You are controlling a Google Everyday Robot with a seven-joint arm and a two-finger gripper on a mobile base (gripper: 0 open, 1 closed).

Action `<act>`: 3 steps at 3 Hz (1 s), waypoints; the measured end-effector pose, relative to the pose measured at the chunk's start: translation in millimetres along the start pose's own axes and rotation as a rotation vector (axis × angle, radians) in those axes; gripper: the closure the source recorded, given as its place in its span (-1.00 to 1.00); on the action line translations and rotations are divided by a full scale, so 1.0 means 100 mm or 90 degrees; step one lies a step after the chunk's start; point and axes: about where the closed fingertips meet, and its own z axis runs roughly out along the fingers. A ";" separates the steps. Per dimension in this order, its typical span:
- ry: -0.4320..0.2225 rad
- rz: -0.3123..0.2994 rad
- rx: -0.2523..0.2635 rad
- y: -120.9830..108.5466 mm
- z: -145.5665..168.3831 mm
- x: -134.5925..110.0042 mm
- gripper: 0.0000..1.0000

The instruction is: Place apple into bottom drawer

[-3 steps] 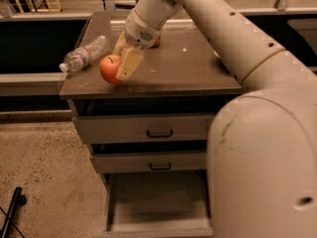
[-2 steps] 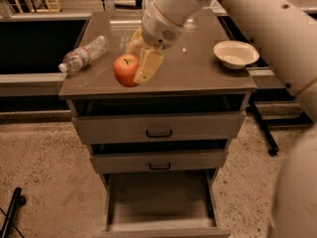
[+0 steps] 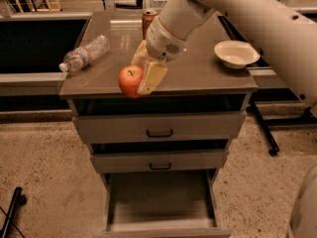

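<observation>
The apple (image 3: pixel 130 80) sits clamped in the robot's hand (image 3: pixel 142 85) over the tabletop's (image 3: pixel 198 76) front edge, with the bottom drawer (image 3: pixel 161 208) standing open at 6 o'clock. A plastic bottle (image 3: pixel 85 53) lies at 10 o'clock, a red can (image 3: pixel 148 19) stands at 12 o'clock and a white bowl (image 3: pixel 236 53) sits at 2 o'clock.

The gripper (image 3: pixel 136 85) is at the front edge of the tabletop (image 3: pixel 198 76), and its pale yellow fingers (image 3: pixel 152 76) squeeze the apple (image 3: pixel 130 81) from two sides, with the stem on top. On the tabletop a plastic water bottle (image 3: pixel 84 54) lies on its side at the left, a red soda can (image 3: pixel 149 18) stands at the back, half hidden by the arm (image 3: pixel 237 14), and a white bowl (image 3: pixel 236 52) sits at the right. Down below, the bottom drawer (image 3: pixel 161 205) is pulled out and shows its bare floor, while the two upper drawers (image 3: pixel 159 128) sit further back.
</observation>
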 end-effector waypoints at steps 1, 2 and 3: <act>-0.054 -0.021 0.027 0.23 0.27 0.03 1.00; -0.121 -0.039 0.048 0.59 0.69 0.14 1.00; -0.167 0.037 0.075 1.02 1.24 0.84 1.00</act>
